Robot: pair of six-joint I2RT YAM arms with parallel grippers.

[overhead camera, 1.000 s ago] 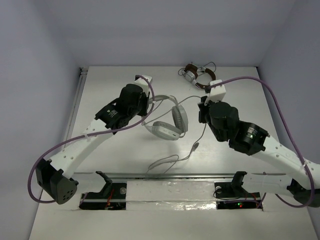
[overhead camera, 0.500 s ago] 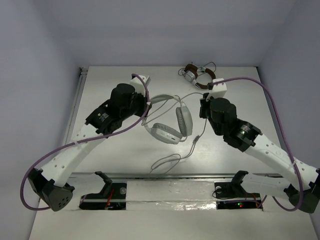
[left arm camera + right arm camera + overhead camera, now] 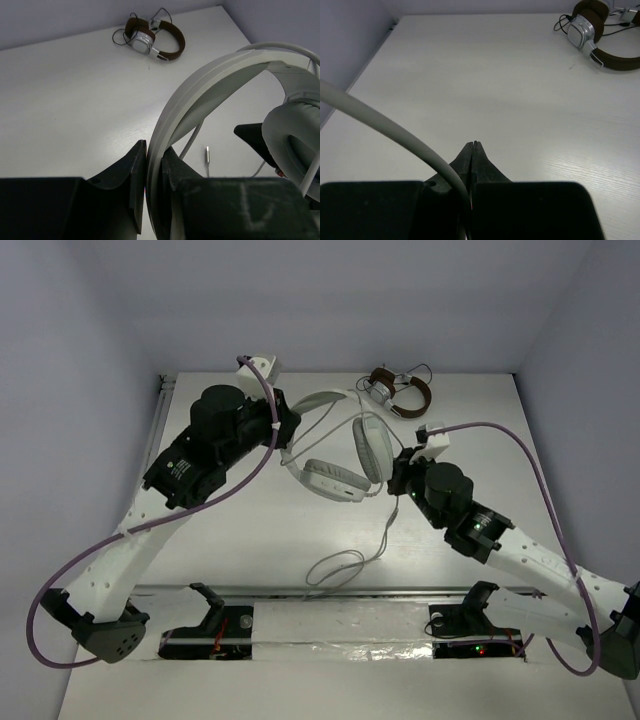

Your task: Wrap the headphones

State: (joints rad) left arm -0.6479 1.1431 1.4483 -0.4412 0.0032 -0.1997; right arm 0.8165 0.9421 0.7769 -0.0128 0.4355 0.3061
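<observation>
The white headphones (image 3: 338,480) hang tilted above the table's middle, earcups low and headband (image 3: 318,402) toward the far side. My left gripper (image 3: 284,436) is shut on the headband (image 3: 200,85), which runs up from between its fingers (image 3: 154,150); one earcup (image 3: 295,135) shows at the right of the left wrist view. The thin grey cable (image 3: 386,528) drops from my right gripper and ends in a loop (image 3: 335,565) near the front rail. My right gripper (image 3: 396,480) is shut on the cable (image 3: 385,125), which enters its closed fingers (image 3: 474,145) from the left.
The smaller brown-and-silver headphones (image 3: 397,390) with a dark cord lie at the far edge; they also show in the left wrist view (image 3: 155,40) and the right wrist view (image 3: 600,30). The cable's plug (image 3: 207,154) rests on the table. A metal rail (image 3: 330,592) runs along the near edge.
My left gripper has carried the headphones toward the far side and higher. My right gripper has moved nearer and slightly left, staying on the cable. The cable loop shifted slightly.
</observation>
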